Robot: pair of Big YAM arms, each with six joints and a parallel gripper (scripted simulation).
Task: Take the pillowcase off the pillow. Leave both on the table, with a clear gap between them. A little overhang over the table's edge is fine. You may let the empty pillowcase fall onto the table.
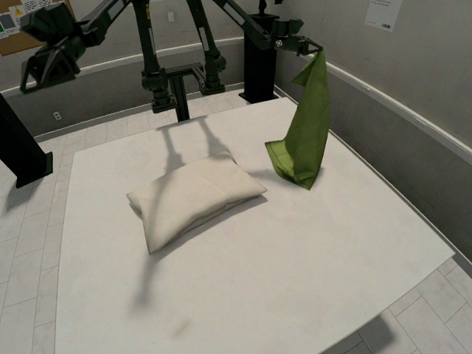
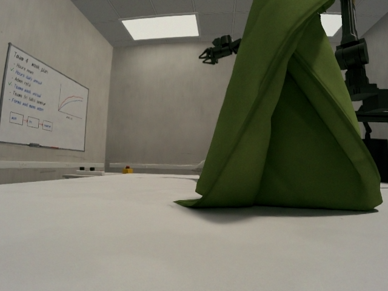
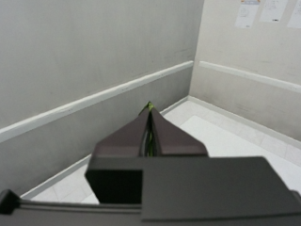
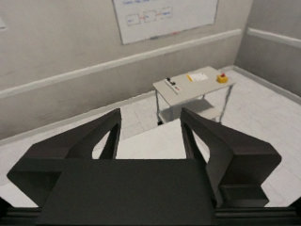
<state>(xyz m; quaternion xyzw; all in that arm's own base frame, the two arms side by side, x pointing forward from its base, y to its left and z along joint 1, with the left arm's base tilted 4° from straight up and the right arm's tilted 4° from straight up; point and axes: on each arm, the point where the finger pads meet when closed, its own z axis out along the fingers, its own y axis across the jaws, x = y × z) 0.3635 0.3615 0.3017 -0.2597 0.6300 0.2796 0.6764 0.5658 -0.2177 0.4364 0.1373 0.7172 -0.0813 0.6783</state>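
Observation:
The bare cream pillow (image 1: 198, 186) lies flat near the table's middle; only a sliver shows in the exterior view. The green pillowcase (image 1: 310, 122) (image 2: 237, 150) is fully off it, hanging upright with its lower end on the table (image 1: 266, 285) (image 2: 125, 250). There is a gap of table between the two. My left gripper (image 1: 321, 48) (image 3: 150, 113) is shut on the pillowcase's top corner, high above the table; a bit of green shows at its fingertips in the left wrist view. My right gripper (image 2: 202, 59) (image 4: 150, 113) is open and empty, raised high at the left of the top view.
Black posts (image 1: 260, 57) (image 1: 18, 141) stand beyond the table's back and left. A wall (image 1: 400, 83) runs close along the table's right edge in the top view. A small side table (image 4: 193, 87) stands apart in the right wrist view.

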